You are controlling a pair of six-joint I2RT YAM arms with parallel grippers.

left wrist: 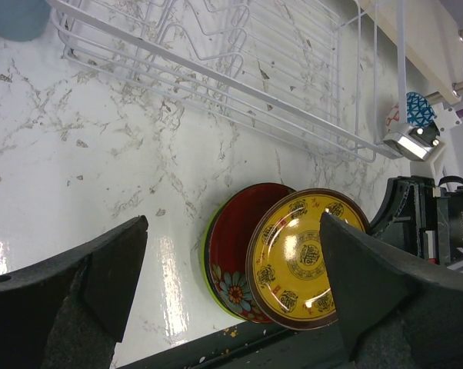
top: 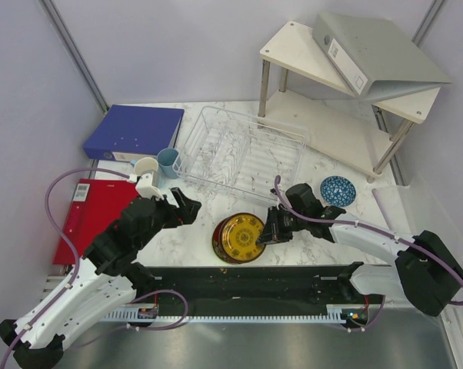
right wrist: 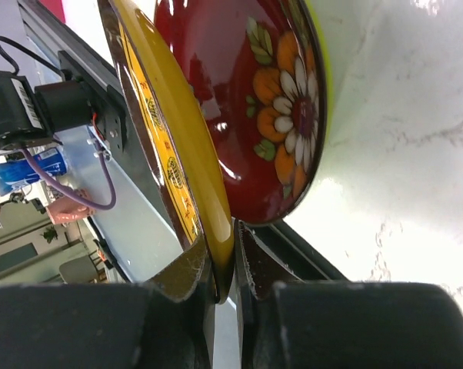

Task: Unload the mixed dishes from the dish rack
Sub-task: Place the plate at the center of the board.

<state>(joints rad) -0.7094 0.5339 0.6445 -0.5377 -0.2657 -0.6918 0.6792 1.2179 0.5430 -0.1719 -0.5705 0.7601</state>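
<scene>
The clear dish rack (top: 239, 152) stands empty at the back, and shows in the left wrist view (left wrist: 239, 61). A yellow-brown patterned plate (top: 243, 235) is held tilted above a red bowl (top: 221, 240), which rests on a lime-green plate (left wrist: 208, 278). My right gripper (top: 268, 234) is shut on the yellow plate's rim (right wrist: 178, 154), beside the red bowl (right wrist: 270, 115). My left gripper (top: 184, 207) is open and empty, left of the stack (left wrist: 308, 257). A cream mug (top: 144, 167), a light blue cup (top: 168, 161) and a blue patterned bowl (top: 338, 190) stand on the table. No black plate shows.
A blue binder (top: 135, 132) lies at the back left and a red book (top: 93, 215) at the left. A white two-tier shelf (top: 331, 115) with a grey binder (top: 378, 54) stands at the back right. A black rail (top: 247, 280) runs along the near edge.
</scene>
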